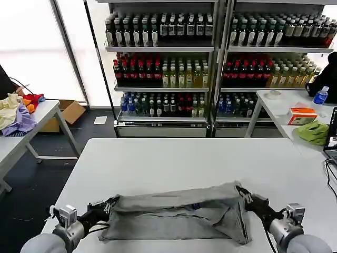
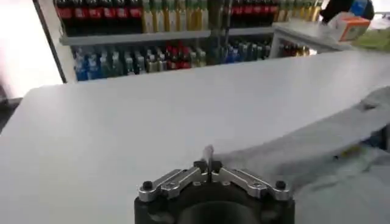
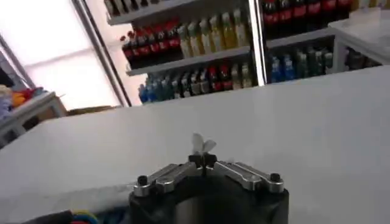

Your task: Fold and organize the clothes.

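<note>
On the near edge of the white table [image 1: 174, 158] a light grey cotton shirt [image 1: 179, 213] hangs half-folded between the left gripper [image 1: 112, 203] and right gripper [image 1: 242, 192], each letting go of an upper corner, so the fold looks barely begun.

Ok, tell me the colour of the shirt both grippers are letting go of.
Light grey; the shirt shows best in the head view, stretched between the left gripper and right gripper.
</note>
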Controlling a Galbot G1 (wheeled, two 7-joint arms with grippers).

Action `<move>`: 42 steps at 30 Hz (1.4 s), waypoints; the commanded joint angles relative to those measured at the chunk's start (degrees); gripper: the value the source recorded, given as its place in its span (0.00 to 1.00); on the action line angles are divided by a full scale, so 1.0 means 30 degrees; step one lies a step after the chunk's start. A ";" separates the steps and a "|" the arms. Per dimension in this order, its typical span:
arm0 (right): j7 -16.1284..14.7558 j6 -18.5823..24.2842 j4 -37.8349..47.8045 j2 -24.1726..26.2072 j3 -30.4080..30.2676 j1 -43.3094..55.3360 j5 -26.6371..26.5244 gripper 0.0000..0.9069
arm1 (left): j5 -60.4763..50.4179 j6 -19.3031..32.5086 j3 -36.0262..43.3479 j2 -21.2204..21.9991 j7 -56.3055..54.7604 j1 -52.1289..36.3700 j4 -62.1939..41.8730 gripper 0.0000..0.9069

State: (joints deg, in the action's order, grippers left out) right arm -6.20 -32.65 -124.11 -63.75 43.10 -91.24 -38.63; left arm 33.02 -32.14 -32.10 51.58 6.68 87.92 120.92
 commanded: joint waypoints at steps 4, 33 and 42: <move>-0.0563 0.0118 -0.0856 -0.0495 0.1814 -0.2650 0.2004 1.00 | -0.2381 -0.0295 -0.1396 0.0950 -0.0520 0.2401 0.1344 1.00; -0.1742 1.0552 0.1361 -0.2916 -0.0391 -0.1645 0.4336 1.00 | -0.5521 0.2653 0.1531 0.9571 -0.7517 0.3259 0.0506 0.78; -0.1700 1.0563 0.1254 -0.3205 -0.0590 -0.1809 0.4578 1.00 | -0.5774 0.3076 0.2127 0.9930 -0.7340 0.3194 -0.0051 0.02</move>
State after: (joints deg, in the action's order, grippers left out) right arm -11.23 -2.56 -120.43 -72.51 42.28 -96.42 -25.60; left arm 18.90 -24.45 -28.06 77.78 -14.22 97.32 123.40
